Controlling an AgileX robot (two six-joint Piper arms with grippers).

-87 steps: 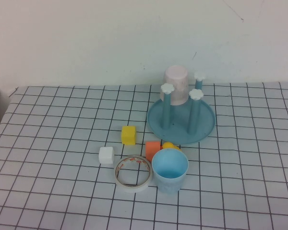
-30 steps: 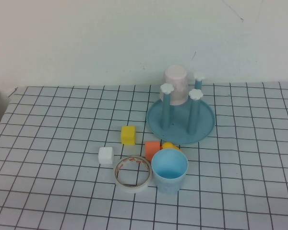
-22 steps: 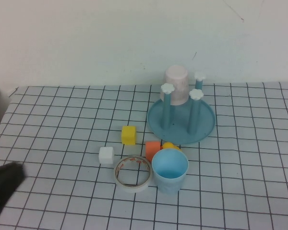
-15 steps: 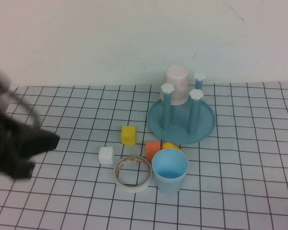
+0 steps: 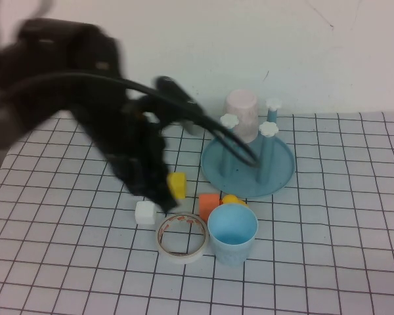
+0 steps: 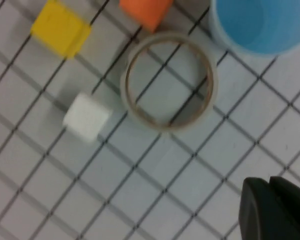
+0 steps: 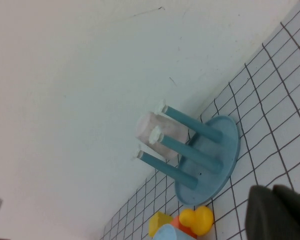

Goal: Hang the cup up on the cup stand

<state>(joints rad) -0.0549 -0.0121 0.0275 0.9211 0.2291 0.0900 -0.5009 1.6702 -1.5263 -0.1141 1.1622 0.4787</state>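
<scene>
Left wrist view shows the left pincer (image 6: 270, 207) away from the cup (image 6: 257, 22).

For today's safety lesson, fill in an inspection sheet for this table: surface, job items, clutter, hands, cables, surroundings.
Surface: gridded white cloth.
Job items: light blue cup upright on the cloth, not hung; cup stand behind it, a pink cup on one peg.
Clutter: tape ring, white cube, yellow cube, orange cube, a yellow object behind the cup.
Hands: left hand blurred above the cubes; right hand only shows in its wrist view.
Cables: black cable off the left arm.
Surroundings: plain white wall.
</scene>
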